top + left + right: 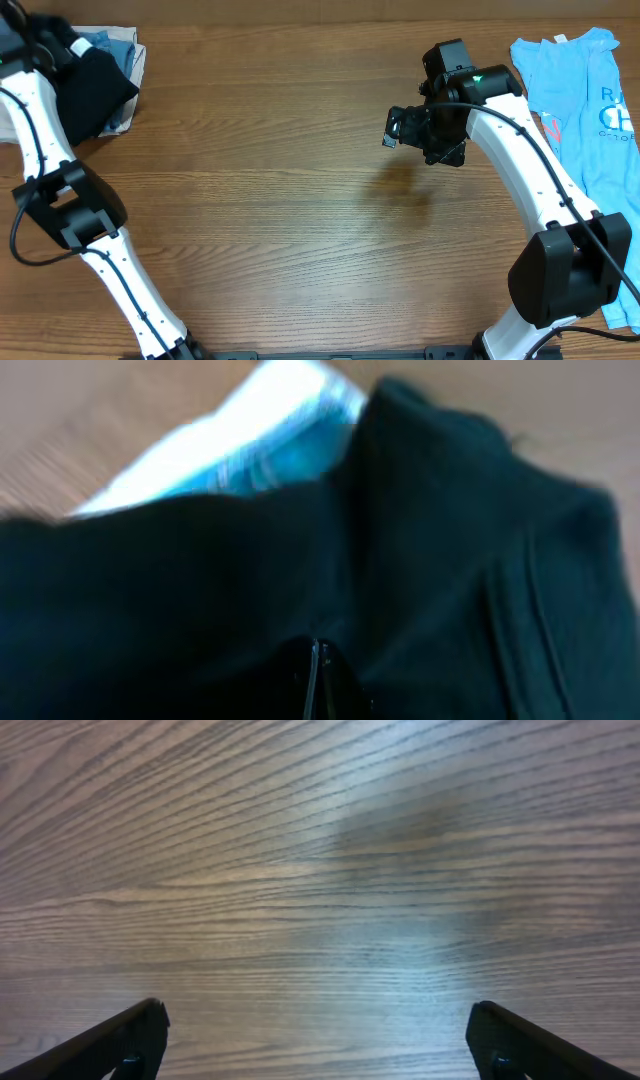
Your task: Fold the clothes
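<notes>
A black soft-fabric garment, plain as far as I can see, the black T-shirt [98, 88], lies bunched at the far left corner on a light blue and white cloth [122, 45]. In the left wrist view the black T-shirt [430, 530] fills the blurred frame. My left gripper [316, 660] is shut, its fingertips pressed together in the black fabric. In the overhead view the left gripper [58, 42] sits at the garment's upper edge. A small white neck label shows. My right gripper [398, 128] is open and empty above bare wood, as the right wrist view [315, 1035] also shows.
A light blue printed T-shirt [580, 90] lies spread along the table's right edge, partly under the right arm. The wooden table [280, 200] stretches between the two arms. The left arm's white links run down the left side.
</notes>
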